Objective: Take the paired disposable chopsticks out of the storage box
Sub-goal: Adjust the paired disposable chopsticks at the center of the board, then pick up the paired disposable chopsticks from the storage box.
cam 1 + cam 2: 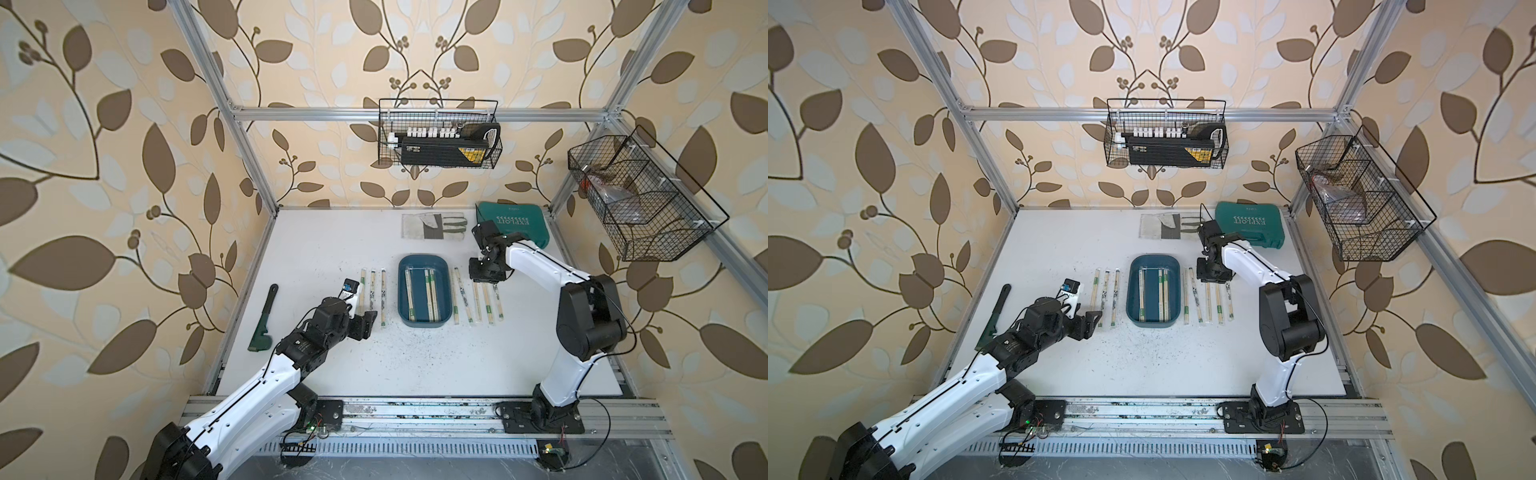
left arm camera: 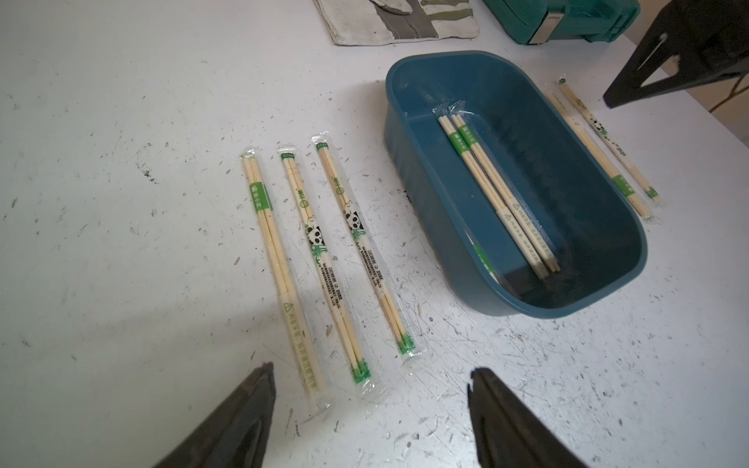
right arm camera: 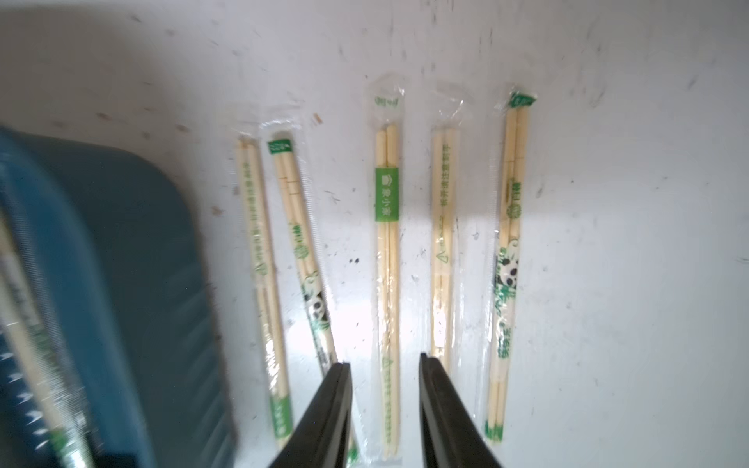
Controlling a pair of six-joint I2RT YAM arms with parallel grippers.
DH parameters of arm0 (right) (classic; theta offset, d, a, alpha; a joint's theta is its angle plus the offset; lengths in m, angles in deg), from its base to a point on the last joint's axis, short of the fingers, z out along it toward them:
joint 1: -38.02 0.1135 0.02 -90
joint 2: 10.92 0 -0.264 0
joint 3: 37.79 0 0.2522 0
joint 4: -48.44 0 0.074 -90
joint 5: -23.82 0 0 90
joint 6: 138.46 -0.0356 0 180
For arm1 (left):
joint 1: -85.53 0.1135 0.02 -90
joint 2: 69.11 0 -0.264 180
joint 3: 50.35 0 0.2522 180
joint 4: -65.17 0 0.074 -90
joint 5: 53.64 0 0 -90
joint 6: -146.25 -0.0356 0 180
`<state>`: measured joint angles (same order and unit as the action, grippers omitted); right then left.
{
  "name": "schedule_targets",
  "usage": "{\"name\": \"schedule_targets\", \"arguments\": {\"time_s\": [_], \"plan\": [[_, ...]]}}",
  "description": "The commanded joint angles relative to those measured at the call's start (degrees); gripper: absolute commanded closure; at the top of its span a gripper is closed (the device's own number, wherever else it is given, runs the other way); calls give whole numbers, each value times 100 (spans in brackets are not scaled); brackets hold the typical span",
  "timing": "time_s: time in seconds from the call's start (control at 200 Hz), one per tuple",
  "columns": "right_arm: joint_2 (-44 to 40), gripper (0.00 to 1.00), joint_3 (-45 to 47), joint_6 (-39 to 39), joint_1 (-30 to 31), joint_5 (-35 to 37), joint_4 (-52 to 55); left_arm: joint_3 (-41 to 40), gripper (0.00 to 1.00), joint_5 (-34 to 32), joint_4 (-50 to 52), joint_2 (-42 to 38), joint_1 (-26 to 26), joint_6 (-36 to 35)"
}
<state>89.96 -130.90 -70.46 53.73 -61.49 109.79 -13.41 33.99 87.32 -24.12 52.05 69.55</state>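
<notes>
Chopsticks (image 3: 388, 251) lie untouched between parted right gripper (image 3: 384, 360).

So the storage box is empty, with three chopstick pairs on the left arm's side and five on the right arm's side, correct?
No, the storage box is not empty: both top views show chopstick pairs lying inside it. The three pairs on the left arm's side and five pairs on the right arm's side are right.
</notes>
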Motion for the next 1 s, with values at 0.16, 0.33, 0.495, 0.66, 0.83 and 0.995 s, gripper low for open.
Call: {"name": "schedule_targets", "arguments": {"time_s": [0.16, 0.33, 0.495, 0.66, 0.83, 0.995], "plan": [[-1444, 62, 444, 358, 16, -1443, -630, 172, 21, 134, -389, 130, -36, -152], [-2042, 53, 1206, 527, 671, -1765, -1877, 277, 15, 234, -773, 263, -36, -326], [-1887, 51, 1313, 940, 1792, -840, -2450, 192, 14, 570, -1640, 381, -36, -782], [-1095, 46, 1106, 723, 2193, -871, -2565, -269, 11, 710, -2168, -100, -36, -1054], [-595, 46, 942, 801, 2273, -573, -2413, -667, 1, 461, -2442, -508, -41, -1289], [-830, 46, 1339, 940, 2306, -349, -2716, -578, 1, 518, -2547, -128, -36, -1380]]}}
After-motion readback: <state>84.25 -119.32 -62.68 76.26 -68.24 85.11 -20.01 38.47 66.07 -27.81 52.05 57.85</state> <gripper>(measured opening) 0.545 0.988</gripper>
